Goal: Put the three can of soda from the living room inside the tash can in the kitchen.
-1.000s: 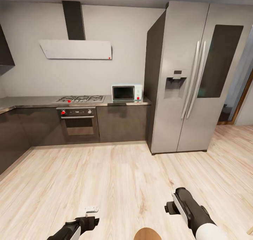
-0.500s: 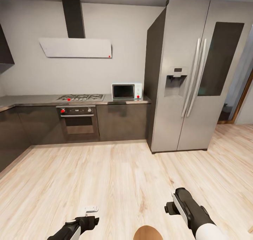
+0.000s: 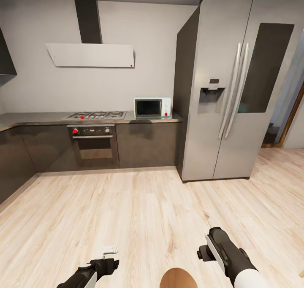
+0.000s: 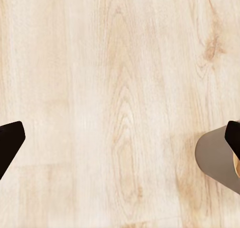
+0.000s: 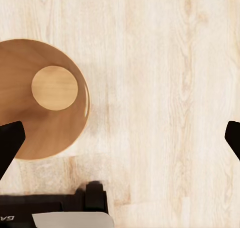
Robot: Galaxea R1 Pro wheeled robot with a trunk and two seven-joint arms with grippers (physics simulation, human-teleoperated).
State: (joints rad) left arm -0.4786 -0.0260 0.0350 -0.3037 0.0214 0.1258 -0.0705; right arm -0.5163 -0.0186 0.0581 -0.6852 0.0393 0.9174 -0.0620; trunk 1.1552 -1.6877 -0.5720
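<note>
The kitchen has a pale wood-plank floor (image 3: 139, 212), with a silver double-door fridge (image 3: 236, 90) to the right of a dark bench (image 3: 42, 119) carrying a gas hob (image 3: 96, 115) and white microwave (image 3: 153, 107), an oven (image 3: 93, 146) below. The tash can (image 5: 45, 100), tan inside, stands on the floor between the arms. Left gripper (image 4: 120, 143) hangs over bare planks and right gripper (image 5: 120, 143) partly over the can, fingers spread wide, holding nothing.

light: bright, even | shadows: faint, soft; glare: none | focus: sharp; edges: wide-angle stretch
</note>
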